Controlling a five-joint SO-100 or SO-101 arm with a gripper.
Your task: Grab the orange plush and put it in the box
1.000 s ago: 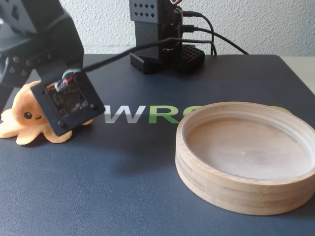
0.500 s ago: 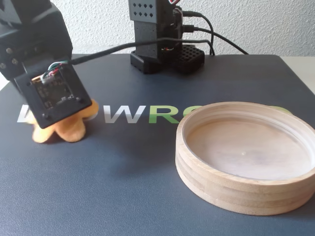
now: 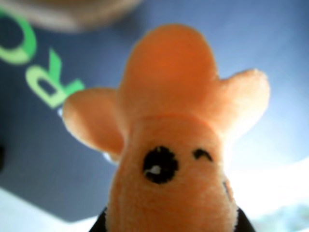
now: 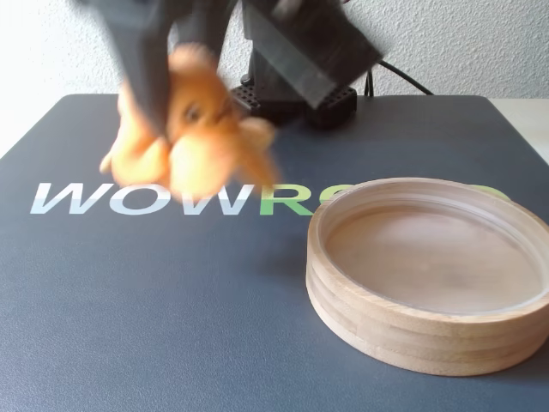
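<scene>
The dark mat (image 4: 129, 292) lettered "WOW" covers the table before a white wall (image 4: 480, 43). The box (image 4: 429, 326) sits at four o'clock in the fixed view, empty. The orange plush (image 4: 202, 137), motion-blurred, hangs at ten o'clock, apparently clamped in the gripper (image 4: 159, 112); fingertips mostly hidden.

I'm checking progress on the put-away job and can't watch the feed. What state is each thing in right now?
orange plush: lifted off the mat, held in the gripper, blurred, left of the box in the fixed view.
gripper: shut on the orange plush, up in the air.
box: upright on the mat, nothing inside it.
mat: flat, lettering partly hidden.
</scene>
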